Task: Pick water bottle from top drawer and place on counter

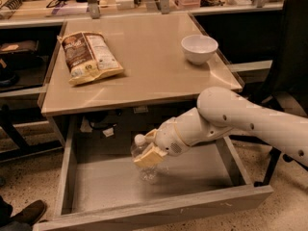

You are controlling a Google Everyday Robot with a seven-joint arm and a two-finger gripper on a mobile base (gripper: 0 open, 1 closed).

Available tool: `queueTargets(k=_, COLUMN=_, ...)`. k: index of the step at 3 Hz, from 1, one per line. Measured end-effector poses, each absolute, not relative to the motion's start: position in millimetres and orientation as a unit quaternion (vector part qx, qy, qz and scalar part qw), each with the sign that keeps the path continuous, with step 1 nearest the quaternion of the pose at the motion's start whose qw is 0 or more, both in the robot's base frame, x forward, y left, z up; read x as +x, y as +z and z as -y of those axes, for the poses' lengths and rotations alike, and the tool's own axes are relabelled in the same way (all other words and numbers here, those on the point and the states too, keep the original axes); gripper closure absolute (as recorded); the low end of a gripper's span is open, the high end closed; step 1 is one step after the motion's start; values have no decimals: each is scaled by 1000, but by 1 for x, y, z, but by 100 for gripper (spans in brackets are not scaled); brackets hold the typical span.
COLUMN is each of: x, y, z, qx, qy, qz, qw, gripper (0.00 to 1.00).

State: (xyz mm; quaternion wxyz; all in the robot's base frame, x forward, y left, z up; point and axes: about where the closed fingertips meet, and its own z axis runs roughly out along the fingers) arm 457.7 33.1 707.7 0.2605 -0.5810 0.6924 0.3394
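The top drawer [159, 211] stands pulled open below the counter [149, 71]. The water bottle [144, 165], clear with a white cap, stands about upright in the middle of the drawer. My gripper [147, 154] reaches in from the right on a white arm, and its tan fingers [150, 156] are closed around the bottle's upper body, just under the cap. The bottle's base is near the pale drawer floor; I cannot tell if it touches. The gripper covers part of the bottle.
On the counter lie a chip bag [90, 57] at the left and a white bowl [199, 48] at the right. A long cluttered shelf [120, 4] runs behind. A dark chair [288, 57] stands at the right. A shoe [29, 213] shows at the lower left.
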Motion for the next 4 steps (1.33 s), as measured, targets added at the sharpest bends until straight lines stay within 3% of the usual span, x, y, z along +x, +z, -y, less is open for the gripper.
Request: queueTargets(k=4, x=478, y=832, z=-37, qx=-595, qy=275, qz=-693, qw=301, gripper=100)
